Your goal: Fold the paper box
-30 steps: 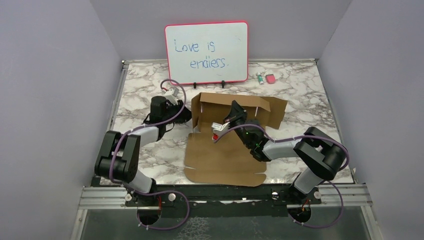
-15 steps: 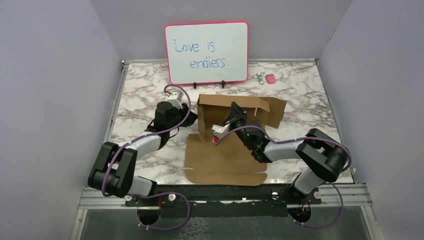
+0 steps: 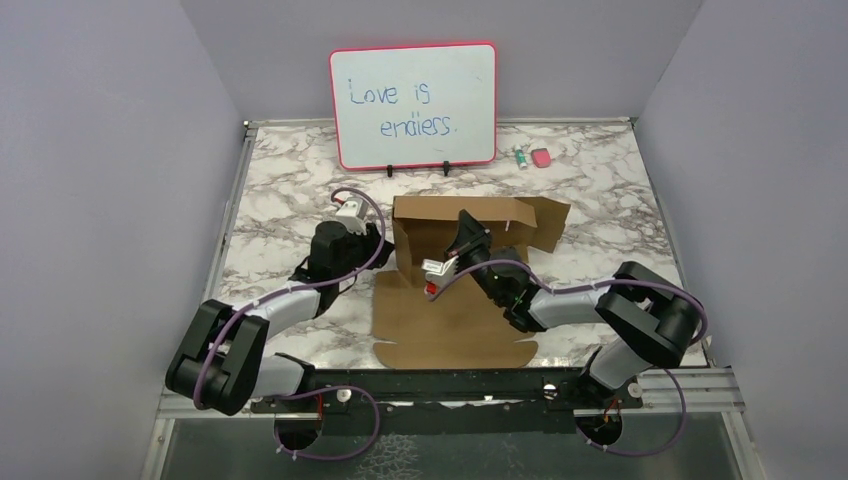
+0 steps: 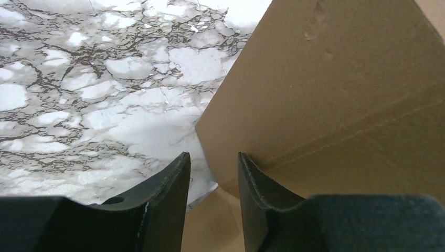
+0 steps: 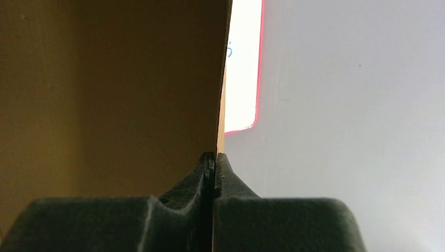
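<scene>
The paper box (image 3: 455, 320) is a brown die-cut cardboard sheet lying on the marble table, with its far panels raised into walls. My right gripper (image 3: 468, 222) is shut on the edge of the raised back wall (image 5: 105, 79), cardboard pinched between its pads. My left gripper (image 3: 372, 236) is open just left of the box's standing left side flap (image 3: 400, 240). In the left wrist view the gripper (image 4: 214, 160) stands by that flap (image 4: 325, 89), the right fingertip (image 4: 249, 173) against the cardboard, nothing between the fingers.
A pink-framed whiteboard (image 3: 414, 103) stands at the back, also showing in the right wrist view (image 5: 244, 63). A small green item (image 3: 520, 157) and a pink eraser (image 3: 541, 157) lie at the back right. Grey walls enclose the table.
The left arm moved slightly toward me. The left side flap stayed standing upright, and the whole box shifted slightly toward me.
</scene>
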Controlling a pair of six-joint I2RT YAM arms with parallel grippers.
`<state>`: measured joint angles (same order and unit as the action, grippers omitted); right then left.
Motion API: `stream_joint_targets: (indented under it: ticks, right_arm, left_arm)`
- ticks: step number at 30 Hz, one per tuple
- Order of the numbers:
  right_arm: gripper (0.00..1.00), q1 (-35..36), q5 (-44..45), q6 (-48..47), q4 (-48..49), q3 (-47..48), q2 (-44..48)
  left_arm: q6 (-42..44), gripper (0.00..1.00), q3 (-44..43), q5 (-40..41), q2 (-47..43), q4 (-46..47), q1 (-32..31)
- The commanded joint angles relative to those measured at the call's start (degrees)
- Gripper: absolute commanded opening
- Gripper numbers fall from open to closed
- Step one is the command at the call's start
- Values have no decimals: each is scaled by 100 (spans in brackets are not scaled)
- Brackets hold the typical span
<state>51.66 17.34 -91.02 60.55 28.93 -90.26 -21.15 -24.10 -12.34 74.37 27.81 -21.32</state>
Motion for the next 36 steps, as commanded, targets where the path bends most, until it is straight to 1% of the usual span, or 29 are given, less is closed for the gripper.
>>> stream_joint_targets:
  ticks: [1,7,14,23,27,36]
  right_arm:
    - [4,208,-17,15,-237,-256,50]
    - [4,272,28,44,-547,-274,349]
    - [4,308,49,94,-700,-269,398]
    - [4,344,43,122,-712,-264,407]
    - [4,353,41,163,-769,-274,448]
    - [4,427,-6,173,-799,-208,391]
  left_arm:
    - [120,42,179,113,-204,330,-97]
    - [155,50,518,317,-619,472,-127]
    - [281,56,711,199,-944,771,-224]
    - [407,63,1123,374,-1278,1212,-446]
    - [506,64,1125,528,-1229,1385,-510]
    - [906,64,960,910,-767,2020,-618]
